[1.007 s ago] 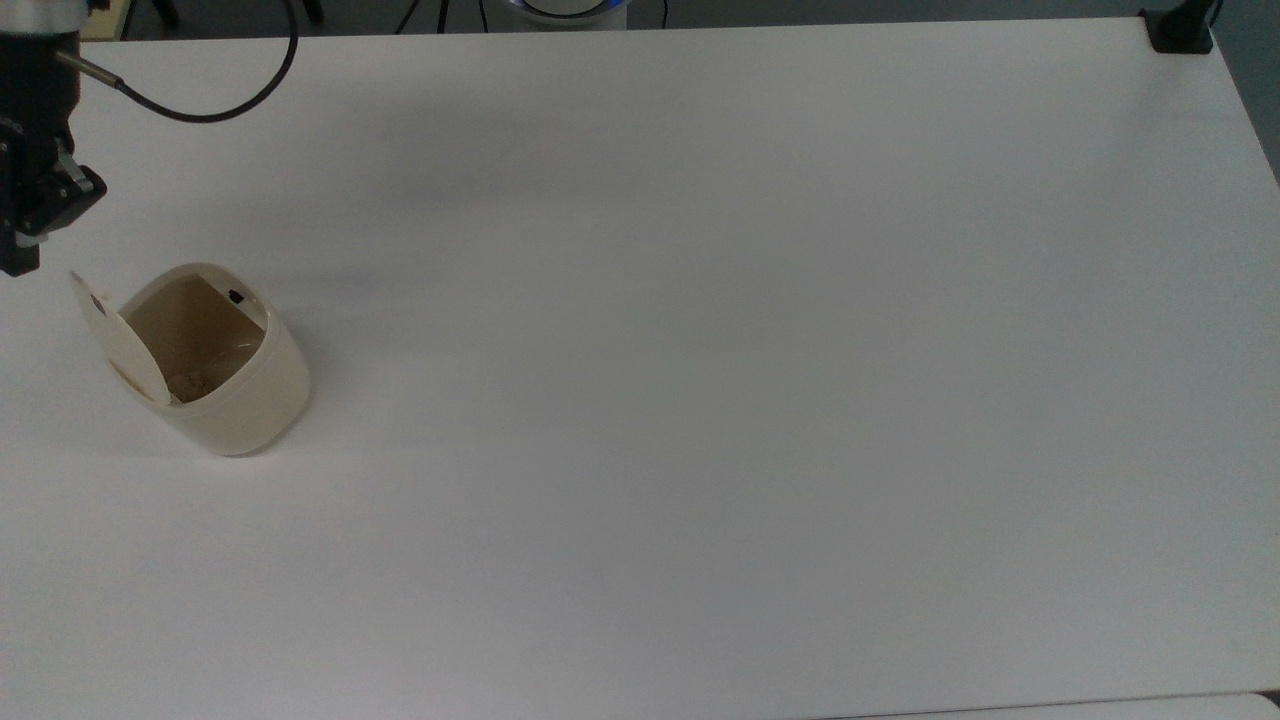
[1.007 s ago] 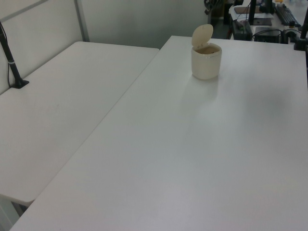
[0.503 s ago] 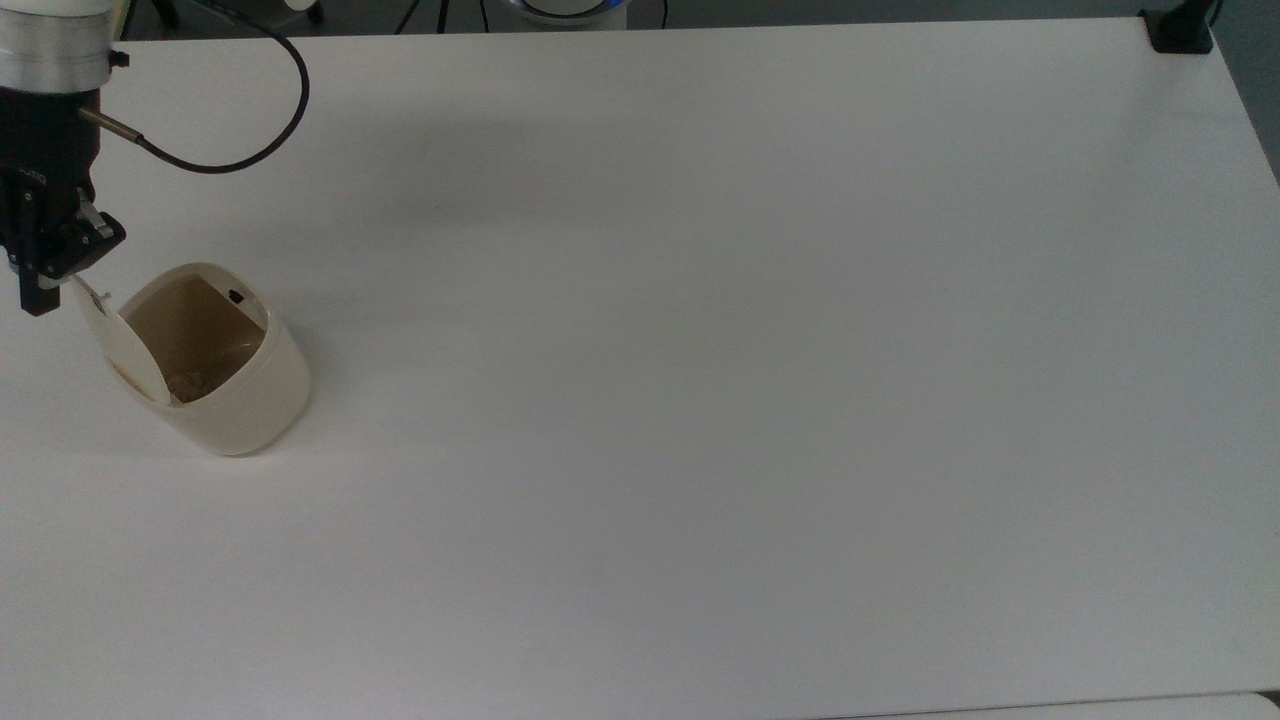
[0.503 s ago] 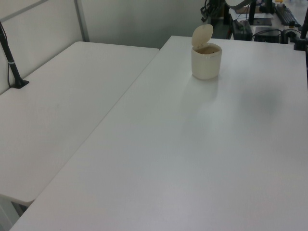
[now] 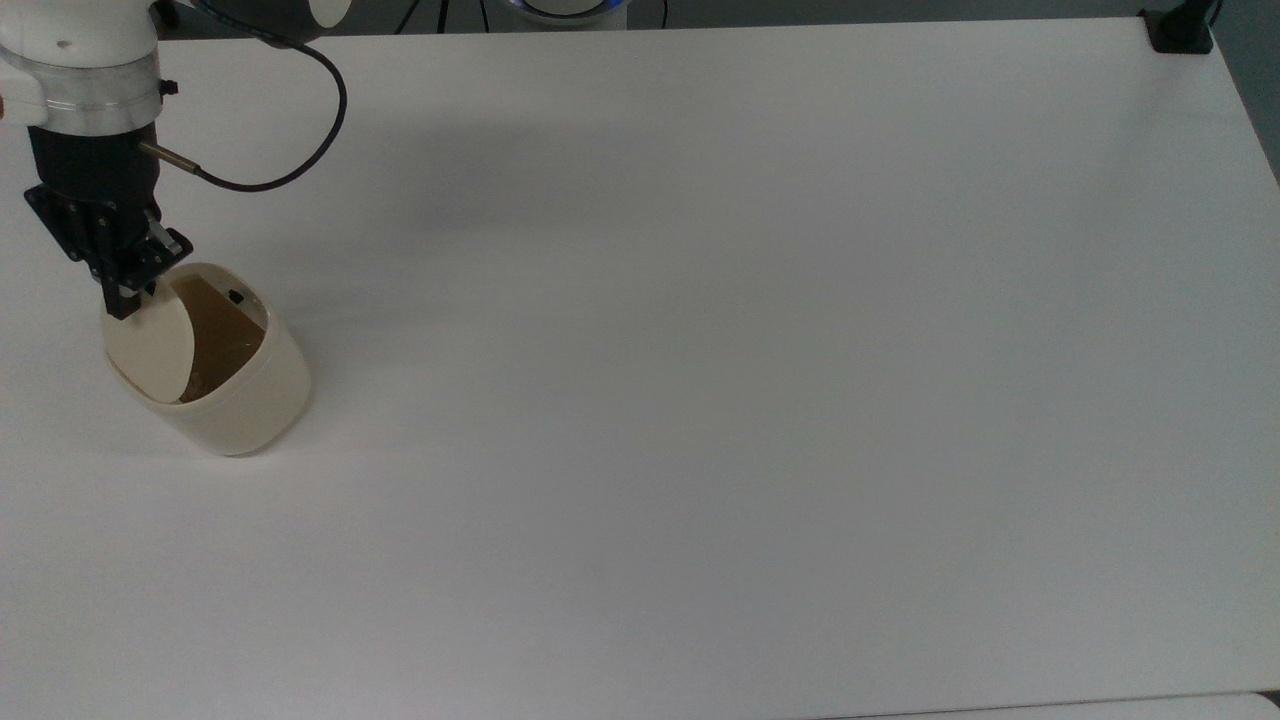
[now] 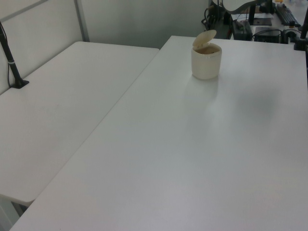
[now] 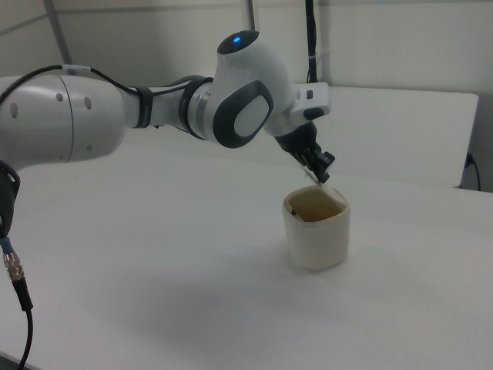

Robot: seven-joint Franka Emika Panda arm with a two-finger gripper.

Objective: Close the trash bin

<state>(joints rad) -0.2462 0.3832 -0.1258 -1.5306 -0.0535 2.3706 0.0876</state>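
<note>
No legible text, label, brand, number or sign in the top view, left view or right view. Trash bin (image 5: 225, 385): plain wall, no print. Gripper (image 5: 125, 290): dark housing, no readable marking. Surface (image 5: 700, 400): blank white.
</note>
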